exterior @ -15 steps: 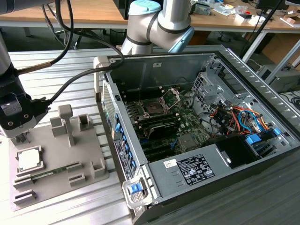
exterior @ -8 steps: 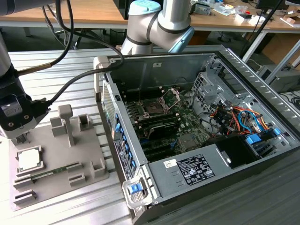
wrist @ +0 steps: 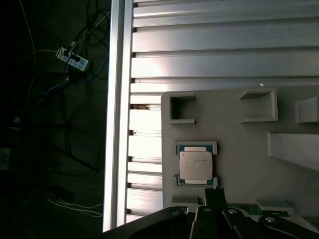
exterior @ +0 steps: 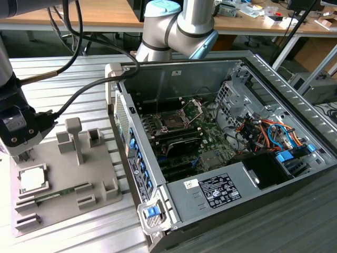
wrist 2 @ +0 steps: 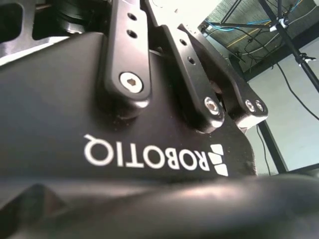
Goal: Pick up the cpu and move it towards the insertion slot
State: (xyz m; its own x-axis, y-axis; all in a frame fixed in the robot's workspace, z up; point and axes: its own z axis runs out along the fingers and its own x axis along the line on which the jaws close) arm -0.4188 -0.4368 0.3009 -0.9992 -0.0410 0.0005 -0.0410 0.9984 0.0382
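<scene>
cpu [exterior: 32, 180] x1 on holder [exterior: 62, 169]; insertion slot [exterior: 171, 120] x1.

The cpu [exterior: 32, 180] lay in a pocket of the holder [exterior: 100, 168], at the exterior view's left, with the hand [exterior: 23, 155] above it, not touching. A memory stick [exterior: 52, 194] lay just in front of the cpu. The holder sat on the bench [exterior: 68, 79], beside the open case [exterior: 174, 81]. The slot [exterior: 172, 120] sat on the board [exterior: 210, 137] inside the case, well apart from the cpu.
</scene>
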